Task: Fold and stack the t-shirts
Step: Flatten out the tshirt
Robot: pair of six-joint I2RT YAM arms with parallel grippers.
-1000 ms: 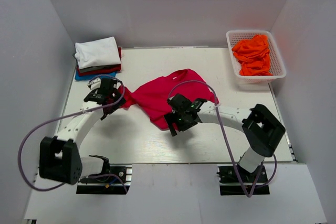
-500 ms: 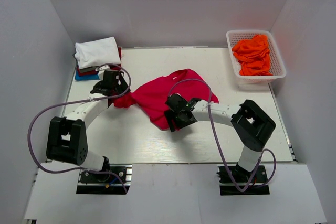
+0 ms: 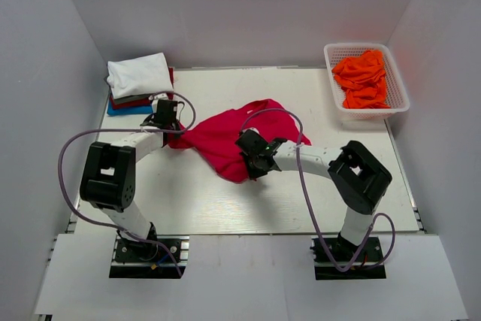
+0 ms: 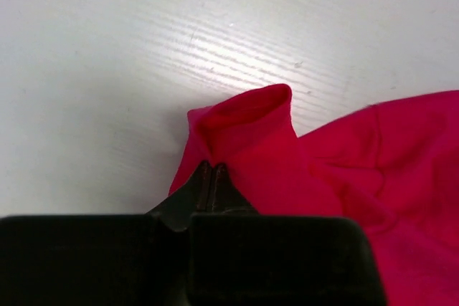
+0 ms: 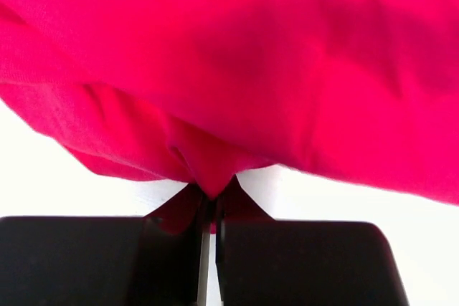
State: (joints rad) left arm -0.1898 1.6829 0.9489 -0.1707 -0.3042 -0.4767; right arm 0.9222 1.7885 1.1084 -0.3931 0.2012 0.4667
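A crimson-red t-shirt [image 3: 225, 137] lies crumpled on the white table [image 3: 301, 193], mid-left. My left gripper [image 3: 169, 129] is shut on its left corner; in the left wrist view the closed fingertips [image 4: 213, 170] pinch a raised fold of the red t-shirt [image 4: 251, 134]. My right gripper [image 3: 252, 157] is shut on the shirt's near edge, and the right wrist view shows the red t-shirt [image 5: 229, 69] bunched into the closed gripper [image 5: 213, 198]. A folded stack of t-shirts [image 3: 139, 80], white on top over dark red and blue, sits at the back left.
A white basket [image 3: 396, 73] holding orange t-shirts [image 3: 362, 77] stands at the back right. Grey walls close in the table on three sides. Purple cables loop from both arms over the table.
Both arms have stretched forward onto the red t-shirt. Both grippers, open a second ago, have shut on its cloth, the left at the left corner and the right at the near edge.
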